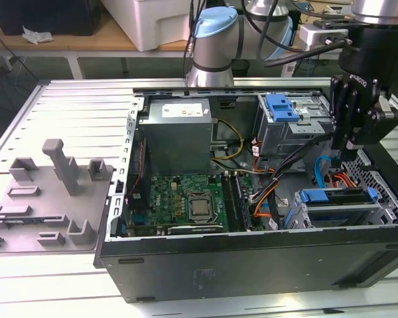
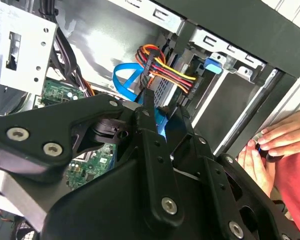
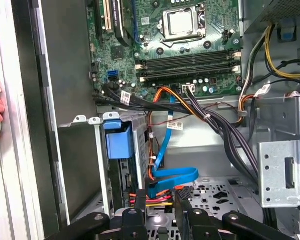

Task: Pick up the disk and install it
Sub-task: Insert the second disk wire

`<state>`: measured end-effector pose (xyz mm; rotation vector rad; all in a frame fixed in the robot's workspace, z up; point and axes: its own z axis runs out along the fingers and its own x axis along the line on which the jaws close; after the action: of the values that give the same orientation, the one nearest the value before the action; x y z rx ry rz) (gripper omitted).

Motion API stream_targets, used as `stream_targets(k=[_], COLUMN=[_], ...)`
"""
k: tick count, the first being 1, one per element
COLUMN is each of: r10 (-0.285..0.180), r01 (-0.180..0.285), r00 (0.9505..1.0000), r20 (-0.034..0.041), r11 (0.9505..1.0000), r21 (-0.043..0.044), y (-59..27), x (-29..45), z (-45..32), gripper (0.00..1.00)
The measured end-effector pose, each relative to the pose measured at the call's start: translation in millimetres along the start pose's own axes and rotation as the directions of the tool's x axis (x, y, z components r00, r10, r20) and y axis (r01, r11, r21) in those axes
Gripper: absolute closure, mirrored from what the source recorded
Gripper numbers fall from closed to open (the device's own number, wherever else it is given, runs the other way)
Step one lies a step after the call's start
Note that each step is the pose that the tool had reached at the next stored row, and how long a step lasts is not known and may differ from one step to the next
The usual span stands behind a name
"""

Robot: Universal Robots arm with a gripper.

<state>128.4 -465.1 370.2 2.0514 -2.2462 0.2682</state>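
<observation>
Matt black end effector point(image 2: 162, 112), perforated metal case point(image 1: 385, 182)

The gripper point(image 1: 348, 154) hangs wrist-down, pointing straight downward — its fingers point(image 3: 139, 202) close together, holding nothing.

disk point(image 1: 336, 199) — blue-railed, seated flat in lower drive bay

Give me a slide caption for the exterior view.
Gripper poised inside open computer case, above the disk seated in its bay.
</observation>
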Motion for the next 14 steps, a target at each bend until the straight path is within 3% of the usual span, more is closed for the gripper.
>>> stream_targets(k=[3,6,8,12,13,14], r10=[0.002,-0.001,-0.004,-0.012,-0.013,-0.014], r01=[-0.002,0.001,0.003,0.009,0.009,0.01], r00=[0.9999,0.9993,0.9977,0.99,0.9876,0.9861], r20=[-0.0106,-0.0385,-0.0681,-0.1407,-0.1565,-0.1656], r11=[1.0,0.9999,0.9999,0.9997,0.9996,0.9996], r21=[-0.0052,-0.011,-0.0148,-0.0242,-0.0247,-0.0247], y=[1.4,2.8,3.4,3.7,3.9,3.9], x=[-3.3,-17.3,-24.3,-27.5,-27.8,-28.3], z=[2.3,1.7,0.7,0.1,0.6,1.9], gripper=[0.63,0.63,0.63,0.63,0.63,0.63])
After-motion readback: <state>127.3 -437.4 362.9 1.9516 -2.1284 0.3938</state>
